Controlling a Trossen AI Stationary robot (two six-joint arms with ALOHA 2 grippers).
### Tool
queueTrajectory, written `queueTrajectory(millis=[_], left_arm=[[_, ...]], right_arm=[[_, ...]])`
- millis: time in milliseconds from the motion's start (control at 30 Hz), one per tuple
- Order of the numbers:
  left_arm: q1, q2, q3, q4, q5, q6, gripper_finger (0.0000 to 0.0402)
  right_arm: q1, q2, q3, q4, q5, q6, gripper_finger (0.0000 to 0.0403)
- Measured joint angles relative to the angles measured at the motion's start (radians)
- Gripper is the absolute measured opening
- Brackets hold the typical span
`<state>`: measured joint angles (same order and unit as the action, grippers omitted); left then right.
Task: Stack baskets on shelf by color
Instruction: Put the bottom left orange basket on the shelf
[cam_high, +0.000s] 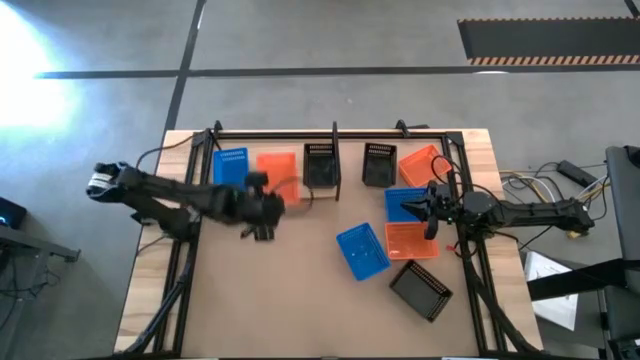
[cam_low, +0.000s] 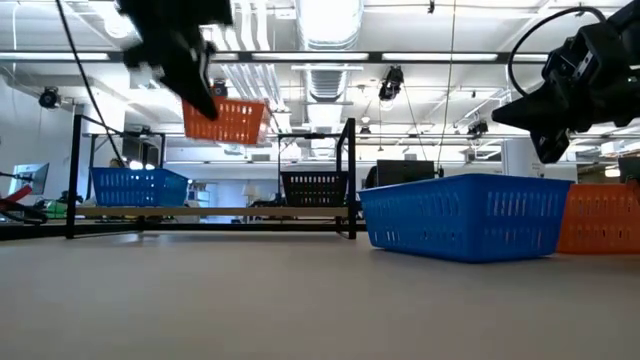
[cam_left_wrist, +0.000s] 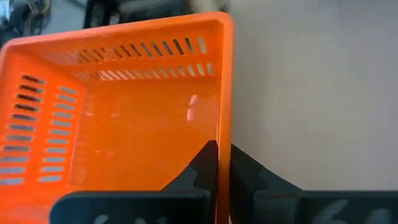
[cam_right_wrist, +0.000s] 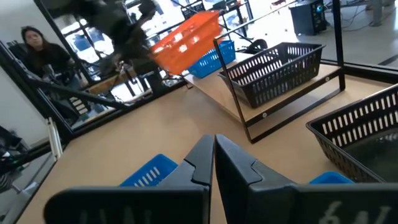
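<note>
My left gripper (cam_high: 264, 206) holds an orange basket (cam_high: 278, 175) in the air over the shelf (cam_high: 300, 195); the low view shows this basket (cam_low: 225, 120) high above the board. A blue basket (cam_low: 138, 185) and a black basket (cam_low: 313, 186) sit on the shelf. My right gripper (cam_right_wrist: 213, 149) is shut and hangs free above the blue basket (cam_high: 405, 203) at the table's right. More baskets rest flat on the tabletop: orange (cam_high: 412, 240), blue (cam_high: 362, 250), black (cam_high: 420, 290), black (cam_high: 379, 163), orange (cam_high: 425, 165). My left gripper pinches one side wall (cam_left_wrist: 222, 134) of the orange basket at its rim, one finger (cam_left_wrist: 199, 165) inside the basket and the other (cam_left_wrist: 249, 171) outside. The fingers come from above, pointing down. The basket is lifted clear and hangs slightly tilted below them.
Thin black rods (cam_low: 350, 175) stand up around the shelf. A person (cam_right_wrist: 37, 50) sits beyond the table's left side. Bare tabletop (cam_high: 280, 290) lies in the near left part. Cables (cam_high: 545, 180) run off the right edge.
</note>
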<state>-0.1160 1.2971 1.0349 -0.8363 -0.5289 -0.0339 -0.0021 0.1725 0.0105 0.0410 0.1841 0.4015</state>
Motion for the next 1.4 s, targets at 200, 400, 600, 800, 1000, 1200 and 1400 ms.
queueTrajectory(millis=[200, 400, 600, 800, 1000, 1200, 1400], left_arm=[[0.293, -0.049, -0.194, 0.272, 0.246, 0.281, 0.0000], [0.439, -0.048, -0.306, 0.450, 0.365, 0.388, 0.0000], [0.459, -0.048, -0.329, 0.483, 0.368, 0.434, 0.0000], [0.459, -0.048, -0.329, 0.484, 0.366, 0.434, 0.0000], [0.463, -0.048, -0.329, 0.481, 0.365, 0.433, 0.0000], [0.464, -0.049, -0.329, 0.474, 0.352, 0.406, 0.0000], [0.466, -0.050, -0.328, 0.475, 0.351, 0.387, 0.0024]], right_arm=[[0.000, 0.008, 0.000, 0.001, 0.001, 0.000, 0.0009], [0.000, 0.008, 0.000, 0.002, 0.003, 0.000, 0.0009], [0.000, 0.008, 0.000, 0.002, 0.004, 0.000, 0.0009], [0.000, 0.008, 0.000, 0.008, 0.025, 0.001, 0.0009], [0.000, 0.008, 0.000, 0.008, 0.027, 0.005, 0.0009], [0.000, 0.008, 0.000, 0.008, 0.027, 0.007, 0.0009], [0.000, 0.008, 0.000, 0.009, 0.027, 0.007, 0.0009]])
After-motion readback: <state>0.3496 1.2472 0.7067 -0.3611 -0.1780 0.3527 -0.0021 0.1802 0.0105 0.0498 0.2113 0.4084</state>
